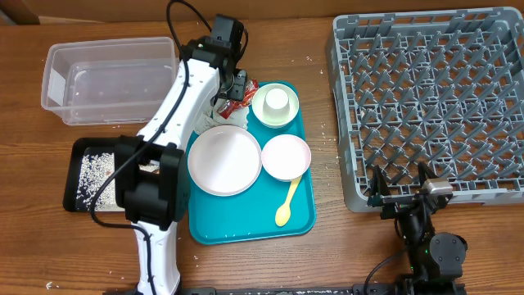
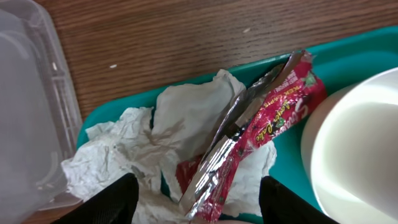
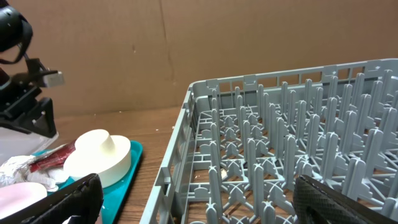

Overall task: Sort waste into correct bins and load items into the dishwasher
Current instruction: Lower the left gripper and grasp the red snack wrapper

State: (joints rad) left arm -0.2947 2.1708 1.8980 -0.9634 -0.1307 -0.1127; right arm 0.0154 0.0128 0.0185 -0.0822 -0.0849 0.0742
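A red snack wrapper (image 2: pixel 261 130) lies on a crumpled white napkin (image 2: pixel 180 118) at the far left corner of the teal tray (image 2: pixel 348 56). My left gripper (image 2: pixel 199 190) hangs low over them, open, one finger on each side of the wrapper, neither touching it. On the tray I also see a pink-white plate (image 1: pixel 224 159), a whitish bowl (image 1: pixel 286 156), a second bowl (image 1: pixel 275 115) with a small cup (image 1: pixel 278 100) in it, and a yellow spoon (image 1: pixel 288 203). My right gripper (image 1: pixel 403 192) stands open at the near edge of the grey dish rack (image 1: pixel 434 98), holding nothing.
A clear plastic tub (image 1: pixel 110 79) sits at the far left, close beside the tray's corner. A black tray (image 1: pixel 98 144) with white rice-like crumbs (image 1: pixel 90 176) lies in front of it. The left arm stretches over the tray's left edge. Small crumbs dot the table.
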